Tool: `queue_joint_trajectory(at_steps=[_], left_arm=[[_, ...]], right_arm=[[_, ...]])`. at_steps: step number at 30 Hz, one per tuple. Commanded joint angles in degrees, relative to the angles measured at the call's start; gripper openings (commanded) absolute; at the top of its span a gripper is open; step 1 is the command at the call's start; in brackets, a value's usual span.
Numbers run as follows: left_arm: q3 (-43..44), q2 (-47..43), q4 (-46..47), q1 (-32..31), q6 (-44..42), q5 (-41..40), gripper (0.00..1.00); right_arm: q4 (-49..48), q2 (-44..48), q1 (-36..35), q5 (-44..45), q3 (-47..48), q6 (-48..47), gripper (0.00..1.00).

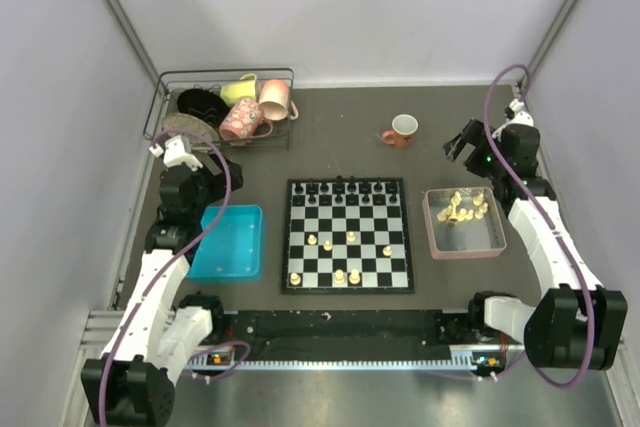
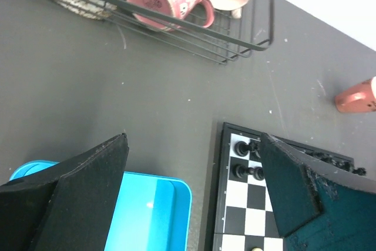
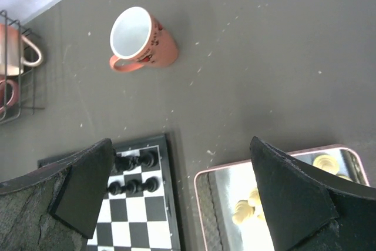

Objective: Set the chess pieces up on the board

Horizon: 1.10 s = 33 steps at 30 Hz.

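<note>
The chequered board (image 1: 348, 235) lies mid-table, with black pieces on its two far rows and several cream chess pieces (image 1: 340, 276) on its near half. More cream pieces (image 1: 462, 207) lie in the pink tray (image 1: 464, 224) to its right. My left gripper (image 1: 222, 169) is open and empty, above the table between the blue tray and the rack; its wrist view shows the board's far left corner (image 2: 235, 168). My right gripper (image 1: 457, 144) is open and empty, above the table beyond the pink tray (image 3: 282, 204). The board's far right corner (image 3: 141, 204) shows in the right wrist view.
A blue tray (image 1: 231, 241) lies left of the board. A wire rack (image 1: 228, 107) with several mugs stands at the back left. An orange-pink mug (image 1: 401, 131) stands behind the board, upright in the right wrist view (image 3: 141, 42).
</note>
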<state>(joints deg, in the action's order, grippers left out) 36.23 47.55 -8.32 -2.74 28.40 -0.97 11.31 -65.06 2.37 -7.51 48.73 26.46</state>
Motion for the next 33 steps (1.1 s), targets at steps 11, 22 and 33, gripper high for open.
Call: queue_joint_trajectory(at_steps=[11,22,33], left_arm=[[2.71,-6.76,-8.46,-13.75,-2.21,-0.67,0.83],[-6.08,-10.64,-10.67,-33.71,1.13,-5.71,0.72],[-12.49,-11.78,-4.96,-39.62,0.69,-2.65,0.66]], right_arm=[[16.1,11.96,-23.51,6.44,2.95,-2.64,0.98],[21.12,18.21,-43.31,15.23,-6.54,5.88,0.88],[17.7,16.19,-48.07,19.29,-16.82,9.31,0.7]])
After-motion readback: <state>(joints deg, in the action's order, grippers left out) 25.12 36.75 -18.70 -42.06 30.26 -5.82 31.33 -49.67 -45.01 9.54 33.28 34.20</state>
